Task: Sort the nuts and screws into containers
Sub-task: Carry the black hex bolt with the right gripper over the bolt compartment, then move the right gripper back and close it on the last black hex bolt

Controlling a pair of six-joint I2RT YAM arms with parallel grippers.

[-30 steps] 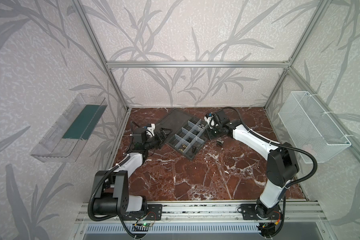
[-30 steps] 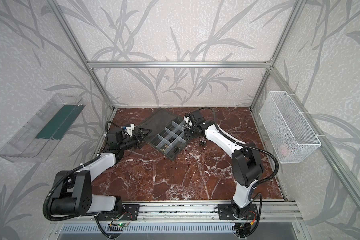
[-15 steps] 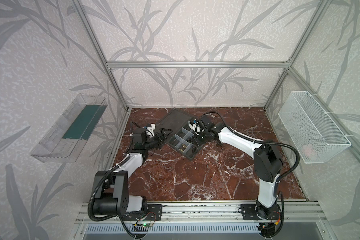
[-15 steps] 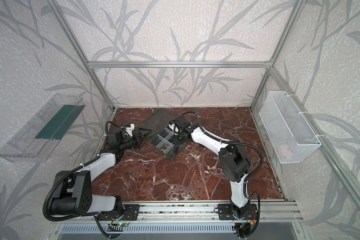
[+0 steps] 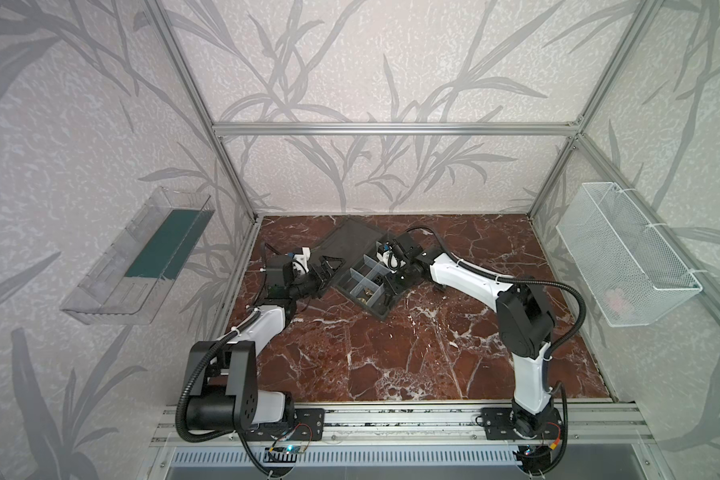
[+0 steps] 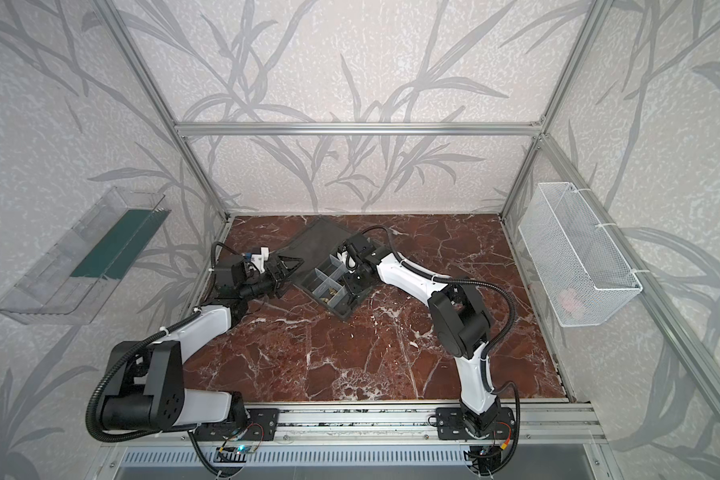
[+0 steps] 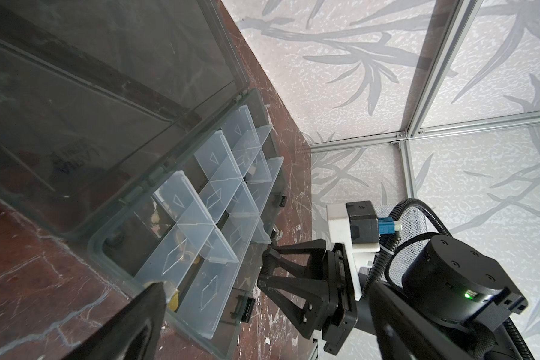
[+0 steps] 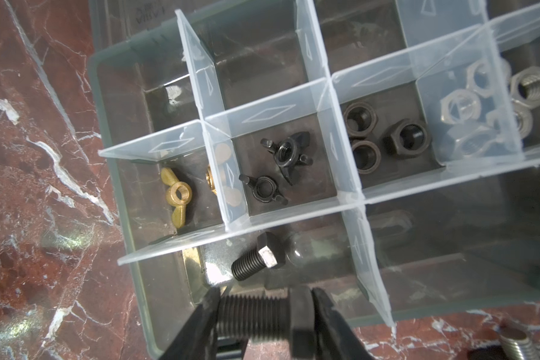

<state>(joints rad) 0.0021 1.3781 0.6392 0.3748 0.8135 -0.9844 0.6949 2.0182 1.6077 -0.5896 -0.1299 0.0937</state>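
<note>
The right wrist view shows my right gripper [image 8: 264, 314] opening to let go of a black screw [image 8: 256, 318], just above a corner cell of the grey organizer box [image 8: 122, 199]. Another black screw [image 8: 256, 260] lies in that cell. Neighbouring containers hold brass wing nuts [image 8: 176, 194], black wing nuts [image 8: 286, 154], black hex nuts [image 8: 384, 140] and silver nuts [image 8: 468, 106]. A silver screw [image 8: 516, 344] lies on the table beside the box. My left gripper [image 5: 329, 268] stands open at the box's left side, one finger [image 7: 144, 318] at a corner of it.
The box's lid [image 5: 352, 241] lies folded open toward the back wall. A clear wall bin [image 5: 142, 257] hangs on the left and a white mesh basket [image 5: 624, 253] on the right. The red marble table [image 5: 391, 357] stretches toward the front rail.
My right gripper has carried the black screw leftward to the box's corner cell and now opens to let it go there. The left arm has not moved.
</note>
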